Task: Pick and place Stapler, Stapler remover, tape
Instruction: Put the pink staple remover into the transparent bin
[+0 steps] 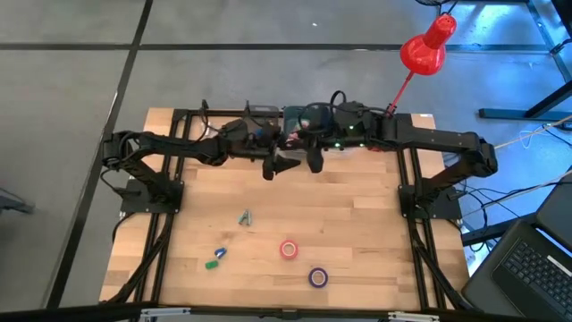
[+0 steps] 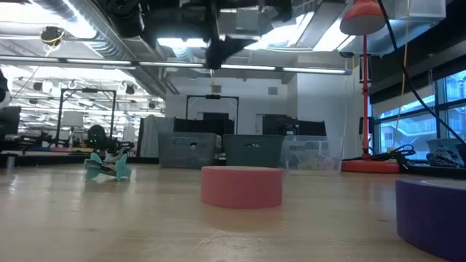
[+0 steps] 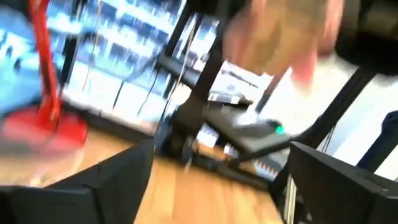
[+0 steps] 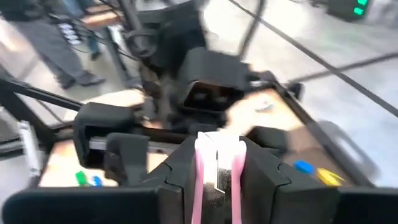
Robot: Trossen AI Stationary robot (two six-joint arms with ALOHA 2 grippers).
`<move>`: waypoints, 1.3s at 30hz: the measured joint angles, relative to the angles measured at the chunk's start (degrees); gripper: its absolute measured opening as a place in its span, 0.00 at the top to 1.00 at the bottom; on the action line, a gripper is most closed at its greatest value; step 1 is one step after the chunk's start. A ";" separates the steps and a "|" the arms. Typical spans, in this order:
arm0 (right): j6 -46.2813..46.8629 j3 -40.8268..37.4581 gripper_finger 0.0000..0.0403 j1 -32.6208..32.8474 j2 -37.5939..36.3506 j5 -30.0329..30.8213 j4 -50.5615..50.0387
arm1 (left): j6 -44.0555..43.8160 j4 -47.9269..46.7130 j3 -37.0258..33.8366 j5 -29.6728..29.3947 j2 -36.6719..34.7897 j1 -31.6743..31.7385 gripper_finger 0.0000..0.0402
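Note:
My right gripper [image 4: 217, 180] is shut on a pink and white stapler [image 4: 217, 158], high above the table's far middle [image 1: 314, 161]. Facing it from the left, my left gripper [image 1: 273, 167] is open with nothing between its fingers [image 3: 217, 180]. A teal stapler remover [image 1: 245, 217] lies on the wood left of centre [image 2: 105, 166]. A red tape roll [image 1: 289, 249] lies flat near the front middle [image 2: 242, 186]. Just nearer and to the right lies a purple tape roll [image 1: 318, 277], which also shows in the low view [image 2: 433, 215]. My right gripper pinches the stapler between its two fingers, which meet its two pink sides [image 4: 198, 177]. They reach in from the table's right, slanting a little downward. The stapler is lifted clear of the table, and its white end [image 4: 217, 146] stands out past the fingertips.
Small blue and green pieces [image 1: 214, 259] lie near the front left. A red desk lamp [image 1: 427, 45] stands at the far right corner, and a laptop [image 1: 527, 268] sits off the table's near right. Dark frame rails [image 1: 161, 250] run along both sides.

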 joint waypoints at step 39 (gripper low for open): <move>-11.97 -15.56 0.57 -35.77 16.36 -5.52 -11.38 | -10.95 -28.85 -0.07 0.41 0.02 0.18 0.10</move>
